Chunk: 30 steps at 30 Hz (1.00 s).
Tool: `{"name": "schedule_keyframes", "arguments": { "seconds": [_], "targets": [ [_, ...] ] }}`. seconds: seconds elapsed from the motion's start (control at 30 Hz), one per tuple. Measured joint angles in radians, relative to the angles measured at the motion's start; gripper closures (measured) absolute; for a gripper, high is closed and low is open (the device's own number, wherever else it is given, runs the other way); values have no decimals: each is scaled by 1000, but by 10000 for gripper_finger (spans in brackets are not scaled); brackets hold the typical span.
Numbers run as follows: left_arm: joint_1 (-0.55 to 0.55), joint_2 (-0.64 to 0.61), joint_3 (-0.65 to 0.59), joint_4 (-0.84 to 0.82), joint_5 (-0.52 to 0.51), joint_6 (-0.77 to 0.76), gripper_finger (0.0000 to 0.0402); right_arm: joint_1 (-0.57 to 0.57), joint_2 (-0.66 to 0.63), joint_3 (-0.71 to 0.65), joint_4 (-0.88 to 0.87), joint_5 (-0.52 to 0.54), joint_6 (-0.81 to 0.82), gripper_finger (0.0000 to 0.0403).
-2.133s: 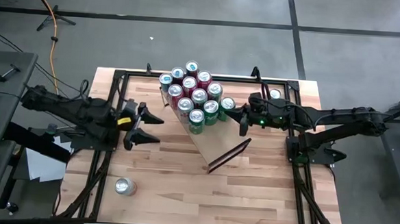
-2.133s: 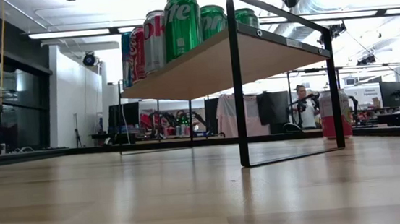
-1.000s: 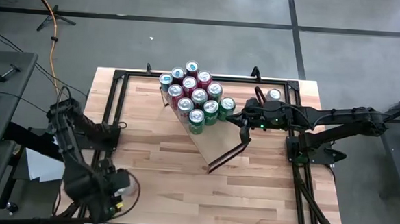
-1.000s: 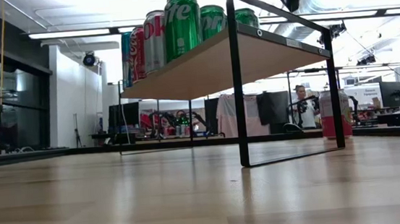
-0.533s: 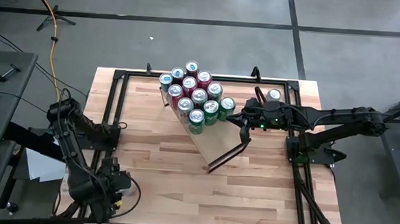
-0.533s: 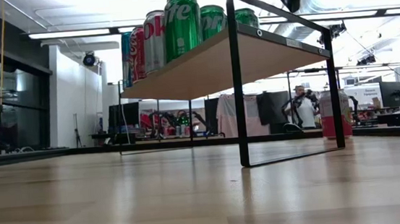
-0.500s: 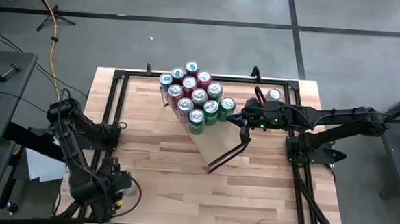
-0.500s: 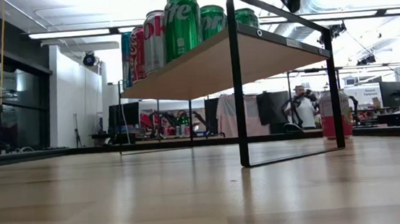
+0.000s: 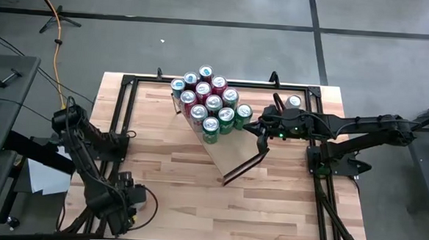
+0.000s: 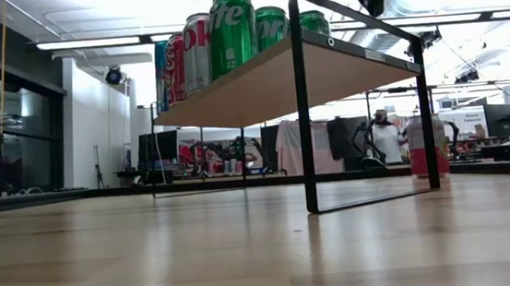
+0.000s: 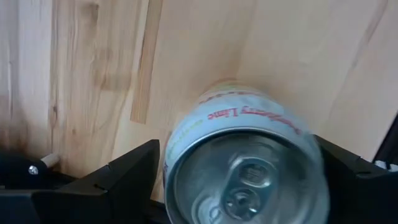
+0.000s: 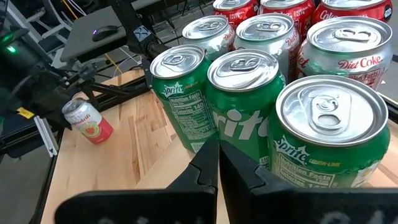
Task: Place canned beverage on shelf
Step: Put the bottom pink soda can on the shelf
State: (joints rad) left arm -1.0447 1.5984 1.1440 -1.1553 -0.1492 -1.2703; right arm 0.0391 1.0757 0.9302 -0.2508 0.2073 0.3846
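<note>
can (image 11: 245,168): a pale cylinder with a silvery pull-tab lid and faint red lettering on its side, upright on the table near the front left corner; in the right wrist view (image 12: 87,121) it showed a white and red label.
left end effector (image 9: 125,203): low over the front left corner of the table, its dark flat fingers (image 11: 127,177) spread wide on either side of the can; whether they touched it could not be told.
right end effector (image 9: 261,135): fingers pressed together, holding nothing, poised at the shelf's right side just beside the nearest green can (image 12: 333,134).
shelf (image 10: 259,85): a long pale-wood plank on a thin black metal frame, set at a slant across the table's middle toward the back edge; its front half bare (image 9: 231,156).
cans on shelf (image 9: 209,103): a tight cluster of upright cylinders, green, red and silver, with shiny ring-pull tops, filling the back end of the plank.
lone can (image 9: 294,101): upright near the back right corner of the table.
table (image 9: 232,202): striped butcher-block wood, smooth, light and tan strips, edged by a black frame.
room: grey concrete floor with dark seams, an orange cable (image 9: 56,45) trailing across it; bright strip lights overhead, desks with monitors and a person (image 10: 385,139) far behind the table.
</note>
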Motion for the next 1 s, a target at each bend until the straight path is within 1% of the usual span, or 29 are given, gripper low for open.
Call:
{"name": "schedule_keyframes", "arguments": {
  "seconds": [0.23, 0.33, 0.43, 0.6, 0.8, 1.0],
  "targets": [
    [10, 0, -6, -1, 7, 26, 95, 0, 0, 0, -6, 16, 0, 403],
    [10, 0, -6, -1, 7, 25, 107, 0, 0, 0, -14, 31, 0, 403],
    [11, 0, -6, 0, 7, 9, 135, 0, 0, 0, -16, 33, 0, 403],
    [11, -2, -5, -4, 30, -3, 202, 0, 0, 0, -16, 33, 0, 403],
    [39, -33, -7, -2, 88, 8, 203, 0, 0, 0, -34, 32, 0, 403],
    [106, -123, -7, -3, 62, 11, 203, 0, 0, 0, -61, 27, 36, 403]
  ]
}}
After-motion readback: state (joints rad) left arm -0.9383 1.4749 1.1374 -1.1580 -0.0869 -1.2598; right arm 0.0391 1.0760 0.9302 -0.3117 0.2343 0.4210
